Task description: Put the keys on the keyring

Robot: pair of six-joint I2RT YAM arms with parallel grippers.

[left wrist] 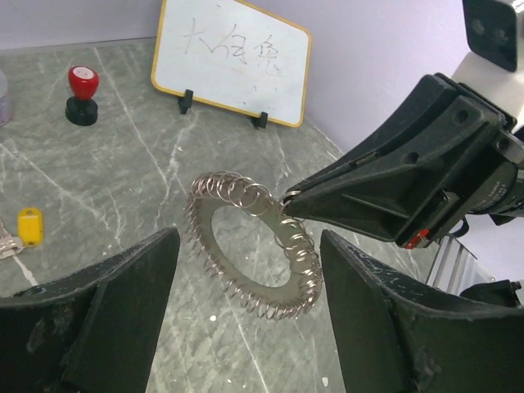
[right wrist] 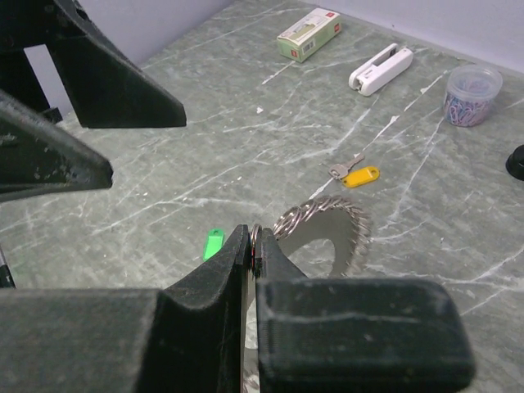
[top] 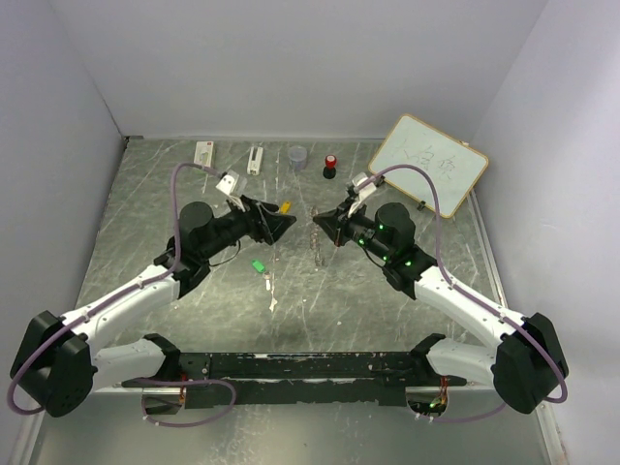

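While the right gripper (right wrist: 252, 244) is clamping its jaws shut on the ridged rim of the keyring (left wrist: 246, 288), it is holding that big silver ring tilted over the grey marbled table (top: 145, 203) (whether the ring's low edge is touching the surface, I cannot tell). Facing the keyring from the opposite side, the left gripper (left wrist: 248, 246) is standing with its fingers (left wrist: 106, 319) spread wide and gripping nothing, the ring showing in the gap between them. Both keys are lying flat on the table, apart from the keyring. The green-headed key (top: 259, 266) is sitting to the keyring's left, nearer the arm bases, and the yellow-headed key (top: 285, 206) is resting to its left and farther back. Well behind the keyring, a red-capped stamp (top: 330, 166), a clear cup of paper clips (top: 297, 155) and a white stapler (top: 255, 159) are standing in a row. A small whiteboard (top: 428, 163) is leaning behind and to the right of the keyring.
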